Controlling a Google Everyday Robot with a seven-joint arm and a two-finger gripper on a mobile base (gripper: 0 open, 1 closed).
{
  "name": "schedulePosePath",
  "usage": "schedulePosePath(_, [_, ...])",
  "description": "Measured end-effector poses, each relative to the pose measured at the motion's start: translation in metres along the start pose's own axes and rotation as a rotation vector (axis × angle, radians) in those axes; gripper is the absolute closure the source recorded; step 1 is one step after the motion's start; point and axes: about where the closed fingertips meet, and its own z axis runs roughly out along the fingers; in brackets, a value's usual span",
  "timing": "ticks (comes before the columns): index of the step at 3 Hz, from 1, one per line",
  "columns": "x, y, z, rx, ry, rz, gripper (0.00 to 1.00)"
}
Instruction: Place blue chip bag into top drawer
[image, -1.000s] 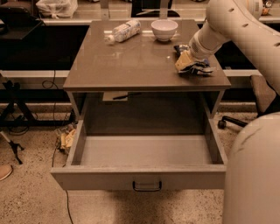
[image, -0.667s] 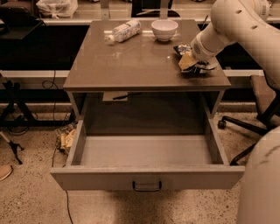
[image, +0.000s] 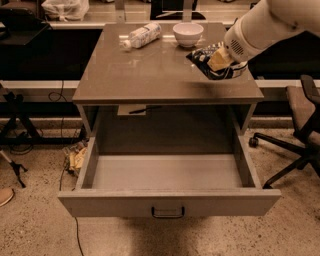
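— Where was the gripper (image: 220, 61)?
— At two o'clock over the bench (image: 150, 70), clamped on the bag (image: 201, 55), which hung just above the top.
— And the drawer (image: 170, 202)?
— Open at six o'clock, well apart from the bag. A bowl (image: 188, 34) sat at twelve, a bottle (image: 142, 36) at eleven.

We noted arm (image: 272, 20): thick, smooth, off-white shell, rounded tube shape, entering view from 2 o'clock corner. Wrist section (image: 240, 42) was cylindrical, same off-white, with small dark dotted patch on its end face. Shading ran warm beige along underside. Gripper (image: 220, 60) sat at 1 o'clock in view, at arm's end: yellowish-tan, blocky, with darker parts just behind.
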Motion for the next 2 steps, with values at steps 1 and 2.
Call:
schedulePosePath(1, [-0.0096,0.0030,-0.0161,0.017,-0.016,-0.045,1.00])
schedulePosePath(2, [-0.0080,0.0053,-0.0162,-0.005,-0.012,-0.050,1.00])
